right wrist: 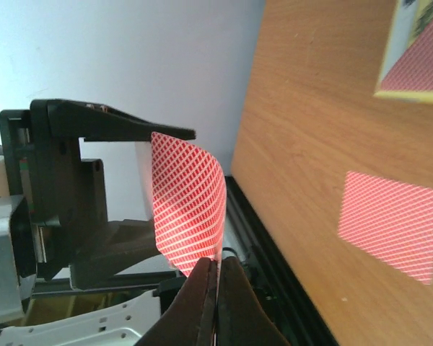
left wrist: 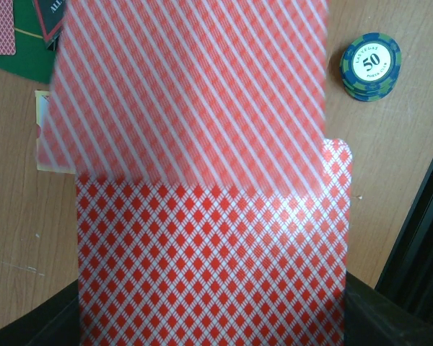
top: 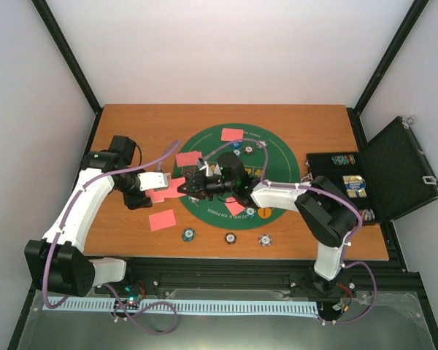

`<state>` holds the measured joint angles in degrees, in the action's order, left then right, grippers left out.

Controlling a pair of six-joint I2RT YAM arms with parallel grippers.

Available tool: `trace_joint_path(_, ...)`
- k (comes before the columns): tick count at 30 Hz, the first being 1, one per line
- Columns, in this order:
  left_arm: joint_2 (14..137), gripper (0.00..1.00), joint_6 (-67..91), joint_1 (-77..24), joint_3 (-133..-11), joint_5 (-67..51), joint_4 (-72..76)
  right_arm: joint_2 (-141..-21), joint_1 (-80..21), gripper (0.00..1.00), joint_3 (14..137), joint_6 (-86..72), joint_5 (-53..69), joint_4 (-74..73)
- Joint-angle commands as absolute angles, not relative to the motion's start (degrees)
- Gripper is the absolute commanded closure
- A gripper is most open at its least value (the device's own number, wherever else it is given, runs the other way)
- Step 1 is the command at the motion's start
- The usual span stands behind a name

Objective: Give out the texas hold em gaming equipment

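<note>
1. Step in hand: dealing cards. L gripper is clenched on the held cards. R gripper is pinched tight on the edge of the top card.
2. The top card bows betw. the 2 grippers, so it reads as a peel-off under way, card not yet free.
3. Where: the held cards hang betw. the grippers, over the table just off the green mat.
4. Next move, my read:
   - R draws the top card clear w/o dragging a 2nd one along.
   - R carries it to a seat short of a card, lays it flat and lets go.
   - L keeps the rest clamped.
5. Cards lying flat: at least 5.
   - loose card, on wood, near side of L gripper.
   - 2 overlapping mat cards, just beyond R gripper.
   - far card, further beyond R gripper.
   - hidden card, partly under R arm.
   - The held cards number at least 2; exact no. can't tell.
6. Chips:
   - 3 piles in the near chip row, on R gripper's near side.
   - At least 3 far chips beyond R gripper.
   - More may sit under the arm.
   - L wrist view shows one "50" pile right beside the held cards.
7. Marker: 1 black-red marker, on the mat ahead of L gripper. Button discs: can't pick out for sure.
8. Black case is open, well off to R arm's outer side. Contents are too small to count.
</note>
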<state>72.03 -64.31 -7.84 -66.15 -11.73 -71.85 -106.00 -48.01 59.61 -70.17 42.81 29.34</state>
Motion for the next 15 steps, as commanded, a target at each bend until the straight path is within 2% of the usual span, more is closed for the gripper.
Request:
trace_joint_path(1, 70.8, 0.9, -65.0, -7.9, -66.8, -12.5, -71.3, -101.9, -44.3, 0.97, 61.2, -59.9, 41.9, 14.2)
trace_joint_path(4, 70.9, 0.9, -64.9, -7.9, -66.8, -12.1, -71.6, -100.8, -42.0, 0.97, 68.9, -45.1, 37.2, -6.4)
trace_joint_path(8, 71.0, 0.9, -65.0, -7.9, -66.6, -11.5, -71.4, -103.3, -41.5, 0.97, 82.0, -21.2, 17.1, -32.8)
trace_joint_path(12, 71.3, 0.9, -64.4, -7.9, -66.6, -11.5, -71.2, -106.4, -41.3, 0.97, 88.8, -10.5, -2.7, -42.9)
trace_joint_path(15, 71.7, 0.9, -64.1, -7.9, -67.3, -11.8, -71.7, -109.4, -41.3, 0.97, 92.1, -4.9, -17.6, -44.9)
